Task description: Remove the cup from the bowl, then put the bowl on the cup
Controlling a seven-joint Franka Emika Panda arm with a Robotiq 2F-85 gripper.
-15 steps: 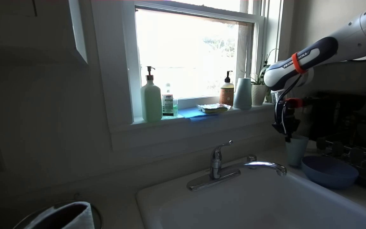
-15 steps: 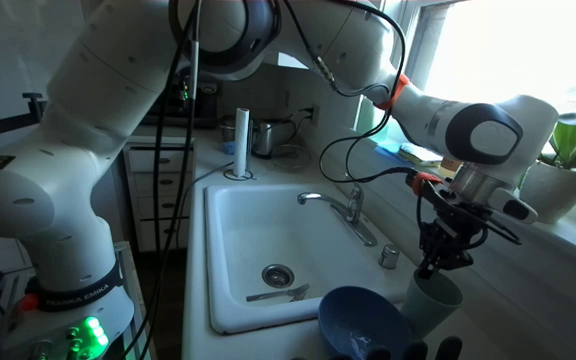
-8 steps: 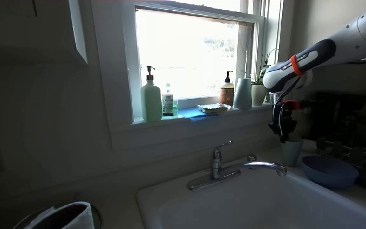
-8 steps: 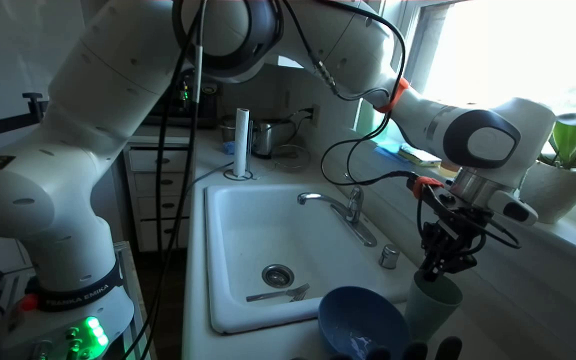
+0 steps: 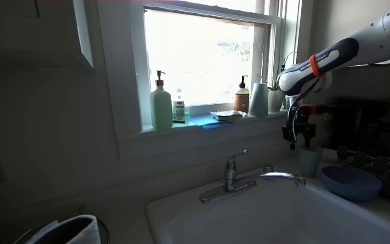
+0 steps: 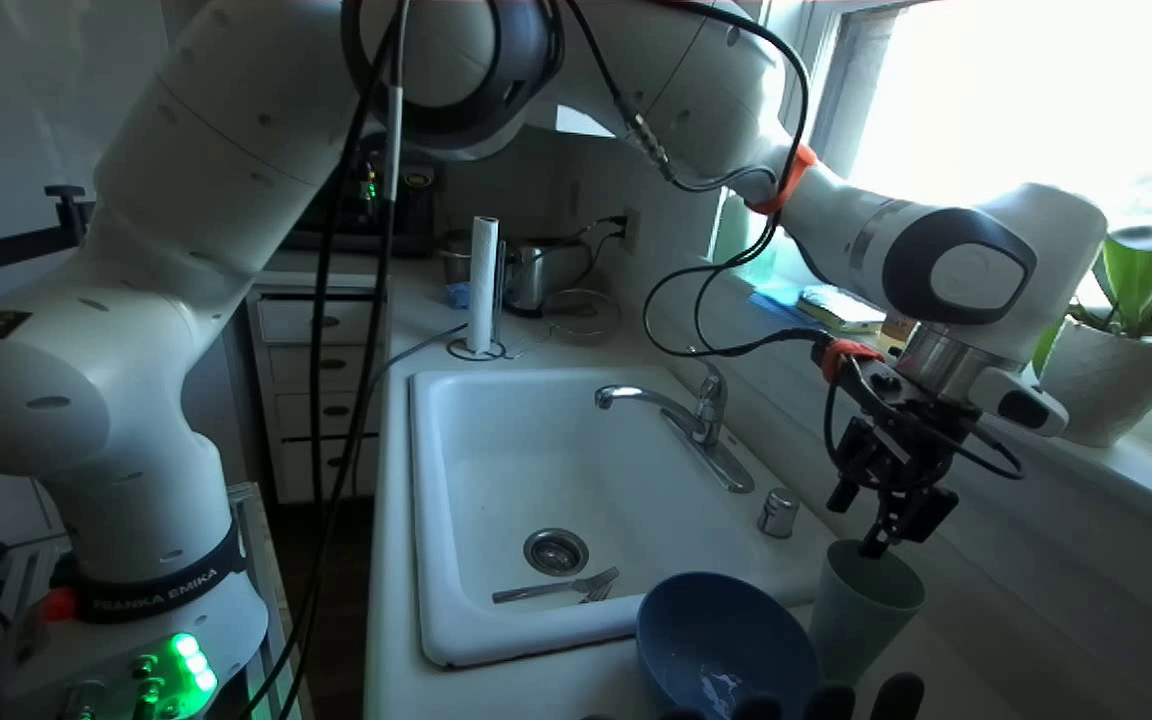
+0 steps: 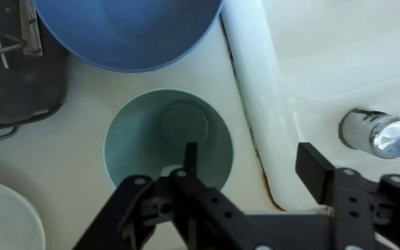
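Observation:
The pale grey-green cup (image 7: pixel 168 128) stands upright on the counter, mouth up. In the wrist view a strip of counter separates it from the blue bowl (image 7: pixel 130 38), which sits beside it. Both exterior views also show the cup (image 5: pixel 310 162) and the bowl (image 6: pixel 721 640). My gripper (image 7: pixel 248 152) is open, its fingers spread wide with nothing between them. One of the fingers (image 7: pixel 190 158) is over the cup's mouth; the opposite one is out past the rim, above the sink's edge. Whether the inner finger touches the cup I cannot tell.
The sink (image 6: pixel 576 630) borders the cup and bowl, with a faucet (image 6: pixel 656 405) and a chrome cap (image 7: pixel 377 133). A dish rack (image 5: pixel 384 166) flanks the bowl. A white round vessel (image 7: pixel 5 215) is near the cup. Bottles and a plant pot (image 6: pixel 1101 385) line the windowsill.
The gripper was shut on the cup's rim and has opened, letting go. In an exterior view the cup shifted slightly left, away from the bowl, then stayed put. The bowl did not move.

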